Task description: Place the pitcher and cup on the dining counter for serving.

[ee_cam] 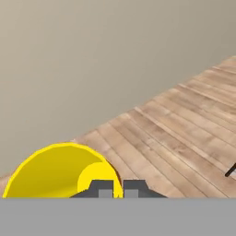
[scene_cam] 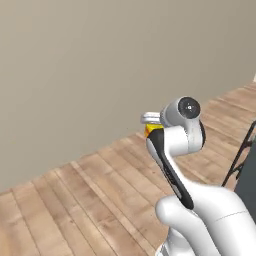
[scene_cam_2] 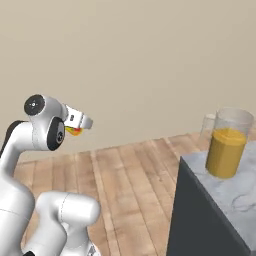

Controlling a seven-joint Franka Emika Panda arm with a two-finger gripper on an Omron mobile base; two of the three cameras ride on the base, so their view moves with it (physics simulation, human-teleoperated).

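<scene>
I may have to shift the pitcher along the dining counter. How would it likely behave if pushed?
The pitcher is tall and over half full of orange liquid, so probably heavy; a high push might tip it or slosh it. It stands near the dining counter edge, so it could slide off. Its clear walls look rigid, probably smooth.

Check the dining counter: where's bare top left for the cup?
The dining counter shows bare marble in front of the pitcher, toward its near edge and corner. The pitcher takes the far end, so that end is the tight one. The gripper is shut on the cup, out over wood floor.
</scene>
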